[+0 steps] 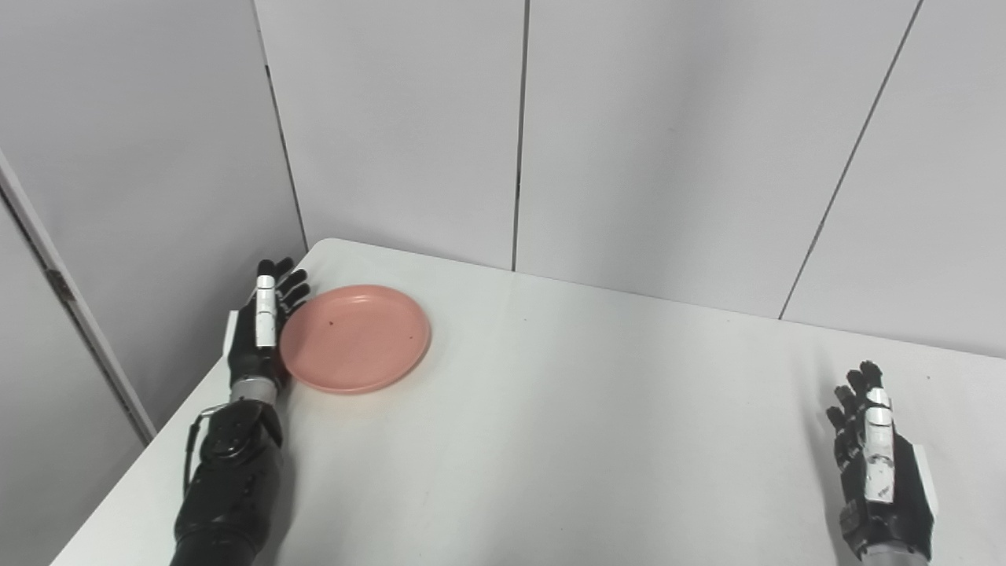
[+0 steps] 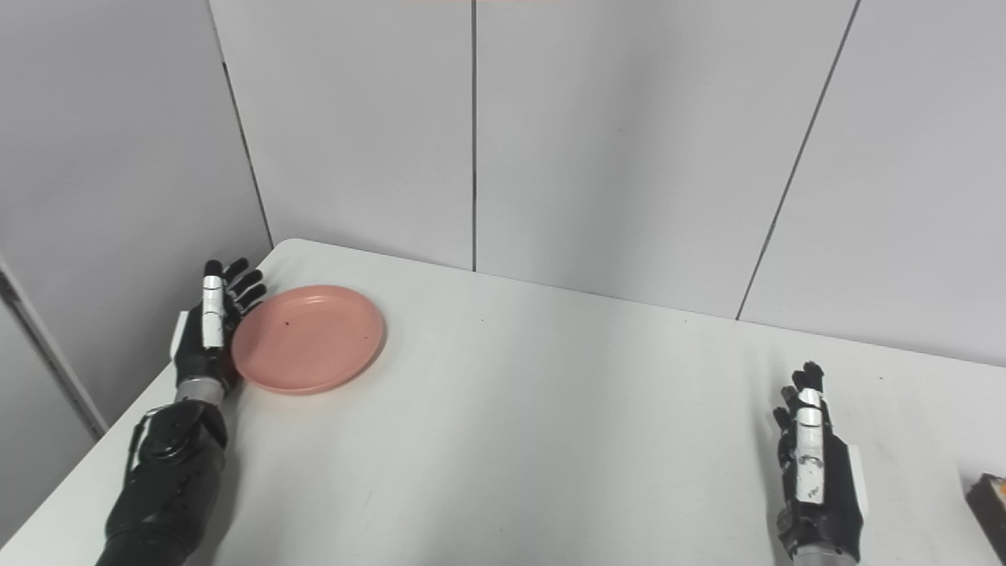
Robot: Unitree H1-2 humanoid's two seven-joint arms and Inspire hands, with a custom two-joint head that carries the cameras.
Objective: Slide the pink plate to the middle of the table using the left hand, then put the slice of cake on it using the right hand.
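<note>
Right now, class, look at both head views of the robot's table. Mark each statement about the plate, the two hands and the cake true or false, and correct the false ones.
1. The pink plate lies at the table's left side. True.
2. The left hand is beside the plate's left rim. True.
3. The right hand holds the cake. False: it is open and holds nothing.
4. The slice of cake sits on the plate. False: it is at the right edge of the right eye view, and the plate is bare.
</note>
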